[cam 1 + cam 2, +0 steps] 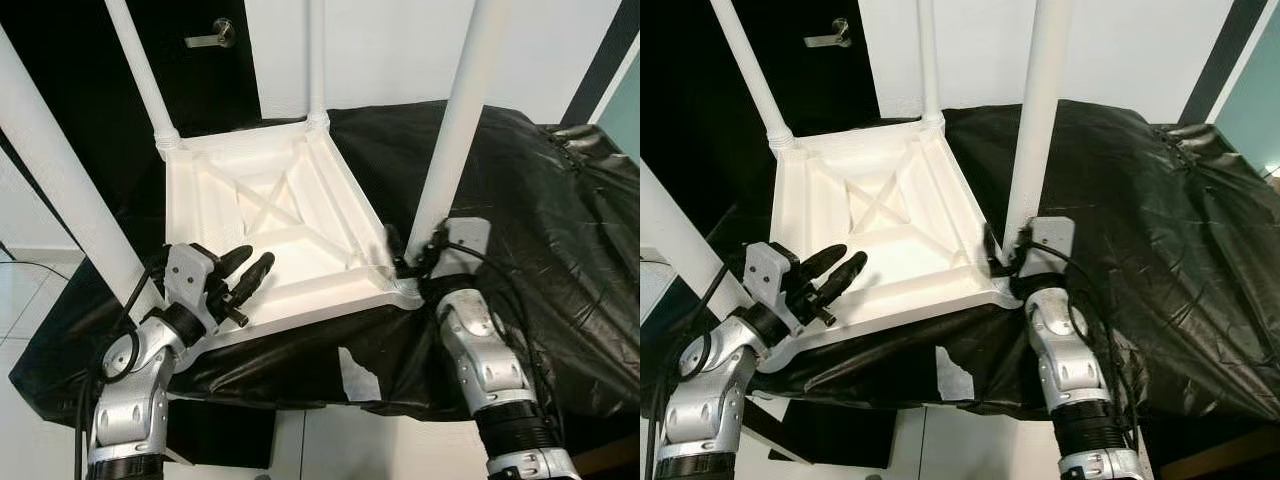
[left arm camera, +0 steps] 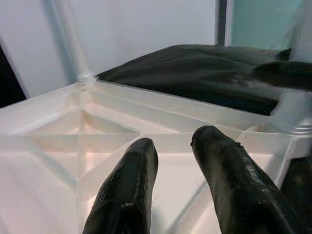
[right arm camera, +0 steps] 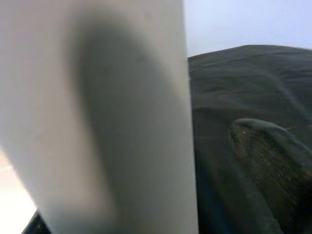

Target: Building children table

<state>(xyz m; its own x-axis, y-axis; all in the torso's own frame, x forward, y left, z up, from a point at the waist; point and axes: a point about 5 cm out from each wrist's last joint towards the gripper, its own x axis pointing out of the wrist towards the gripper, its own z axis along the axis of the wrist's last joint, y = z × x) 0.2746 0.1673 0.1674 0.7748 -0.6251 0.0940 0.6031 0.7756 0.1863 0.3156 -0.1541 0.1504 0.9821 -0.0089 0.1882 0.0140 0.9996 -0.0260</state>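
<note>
The white children's table (image 1: 290, 290) lies upside down on a black-covered surface, its ribbed underside facing up and four white legs standing upright. My left gripper (image 1: 256, 257) hovers just over the near-left edge of the underside. It is open, and its fingers (image 2: 222, 161) hold nothing. My right gripper (image 1: 412, 252) sits at the base of the near-right leg (image 1: 450, 130), by the table's corner. One black finger lies on each side of the leg. In the right wrist view the leg (image 3: 97, 117) is very close, with a gap to the finger (image 3: 273, 161) beside it.
Black plastic sheeting (image 1: 540, 220) covers the work surface and hangs over its front edge, with a tear (image 1: 355, 378) near the middle. A dark door with a lever handle (image 1: 210, 38) stands behind at the left. A white wall is at the back.
</note>
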